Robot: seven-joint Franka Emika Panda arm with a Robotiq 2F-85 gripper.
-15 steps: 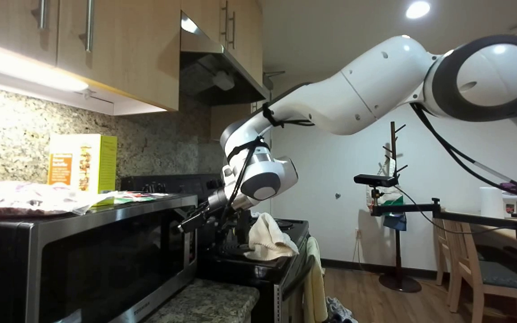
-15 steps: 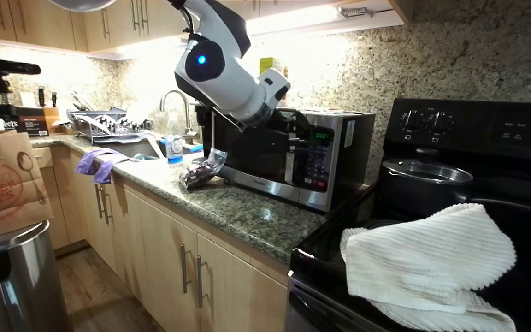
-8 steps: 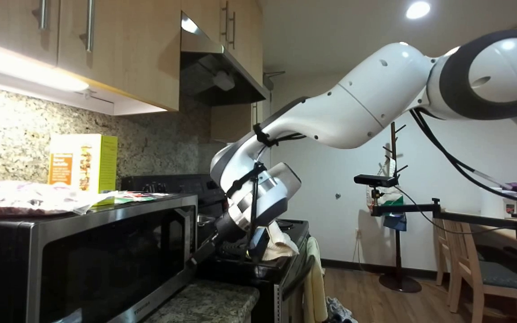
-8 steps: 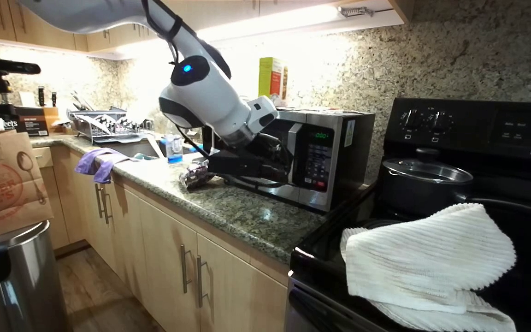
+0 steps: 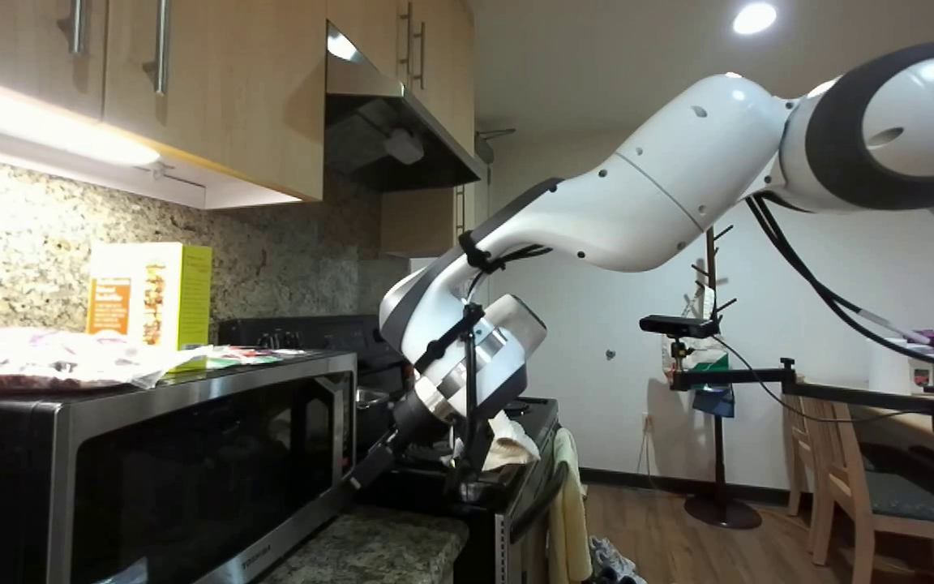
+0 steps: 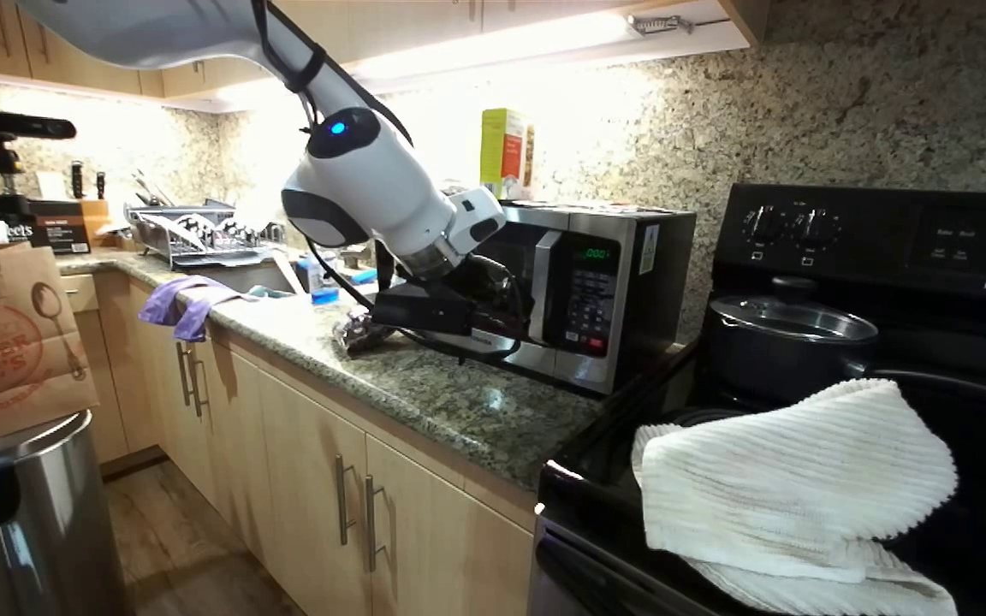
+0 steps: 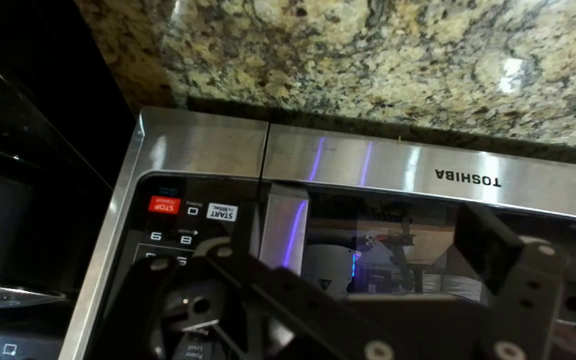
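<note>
The pincer [image 7: 365, 230] is spread wide, fingers well apart, right in front of the microwave [image 6: 583, 299]! Between those fingers, in the wrist view, the door handle [image 7: 284, 225] is framed; whether it is touched cannot be told. Beneath the pincer, the counter [image 6: 459, 398] is seen; well away, a white towel [image 6: 801, 479] is draped on the stove [image 6: 604, 475].

TOSHIBA on microwave [image 7: 358, 160] | STOP/Cancel on red button [image 7: 164, 205] | START/+30Sec on white button [image 7: 222, 212] | Power Level on keypad [image 6: 590, 299] | green zeros on display [image 6: 596, 254] | FRIGIDAI, cut off, on stove panel [image 6: 865, 235] | RADER JOE'S on paper bag [image 6: 9, 329] | eets on dark box [image 6: 61, 229]
</note>
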